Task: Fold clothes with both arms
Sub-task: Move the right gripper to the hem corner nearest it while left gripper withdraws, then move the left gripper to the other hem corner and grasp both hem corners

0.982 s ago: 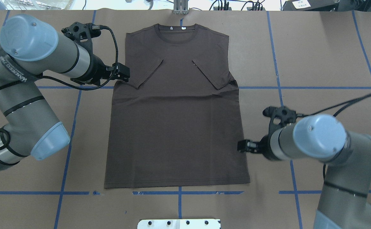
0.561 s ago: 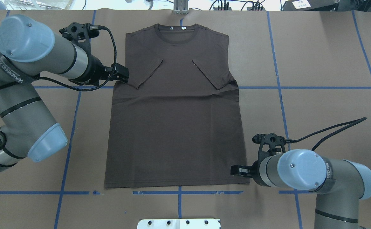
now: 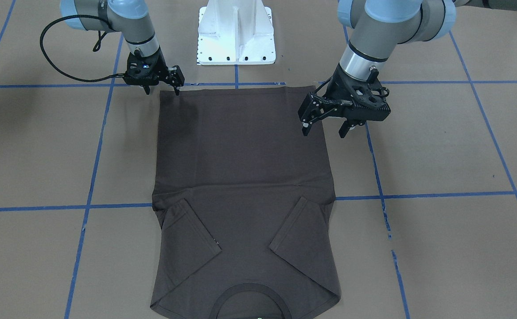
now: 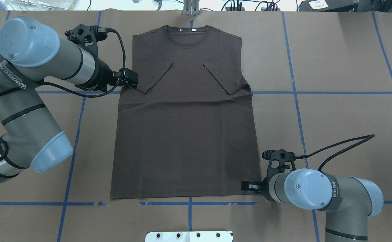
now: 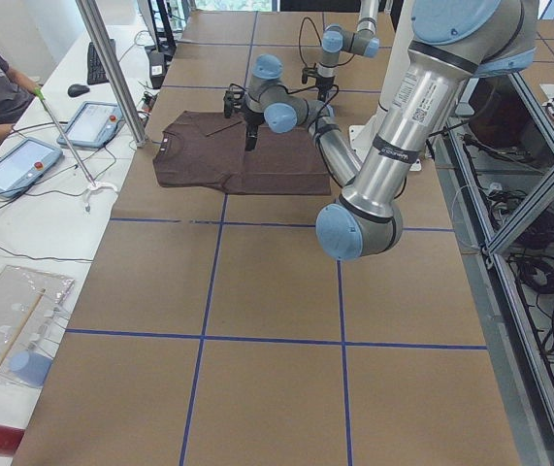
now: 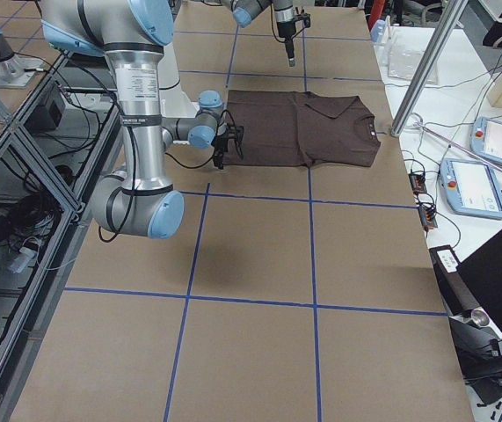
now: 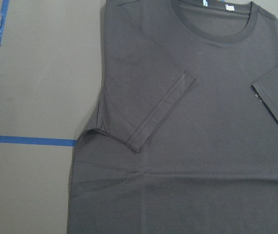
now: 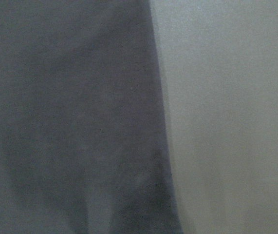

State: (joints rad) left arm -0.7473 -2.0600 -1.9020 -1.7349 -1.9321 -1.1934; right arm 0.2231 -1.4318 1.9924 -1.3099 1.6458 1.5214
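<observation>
The dark brown-grey T-shirt lies flat on the table, collar at the far edge and both sleeves folded in over the chest. My left gripper is open and empty, and hovers above the shirt's left edge by the folded sleeve. In the front view it shows its fingers spread apart. My right gripper is open, low at the near right hem corner; overhead it overlaps that corner. The right wrist view shows only the blurred shirt edge, very close. The left wrist view shows the sleeve and collar.
The white pedestal base stands just behind the hem. Blue tape lines cross the brown table. A metal post rises at the far edge behind the collar. Tablets and a person sit beyond the far edge.
My right arm has swung from beside the shirt's right edge towards the robot, down to the near right hem corner. My left arm has barely moved. The shirt lies as before.
</observation>
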